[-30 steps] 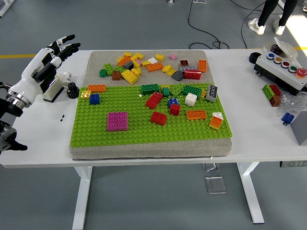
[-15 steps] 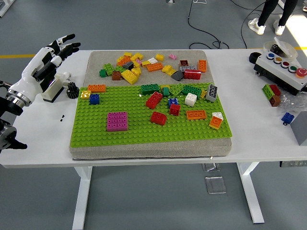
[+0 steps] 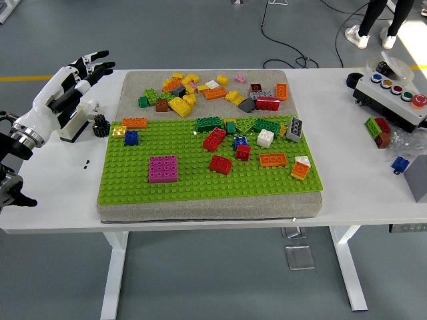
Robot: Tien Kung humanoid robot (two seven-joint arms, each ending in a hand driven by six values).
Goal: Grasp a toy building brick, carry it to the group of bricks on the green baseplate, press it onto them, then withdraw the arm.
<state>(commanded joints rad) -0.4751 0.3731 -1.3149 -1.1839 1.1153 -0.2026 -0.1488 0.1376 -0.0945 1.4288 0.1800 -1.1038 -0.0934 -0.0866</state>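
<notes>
Many bricks [image 3: 215, 89] lie loose beyond the baseplate [image 3: 200, 183], others on it (pressed or not, we cannot tell); our left robot hand [image 3: 80, 73] hangs off left over the bench [image 3: 360, 180], fingers spread, empty — fitting before a grasp or after withdrawal.

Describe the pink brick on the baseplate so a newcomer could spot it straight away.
Start from the green baseplate that covers the near part of the grey pad on the white table. On its left half, nearer the front edge than any other brick, sits the pink brick. It is a large studded square standing alone, and it is the only pink piece on the green.
</notes>
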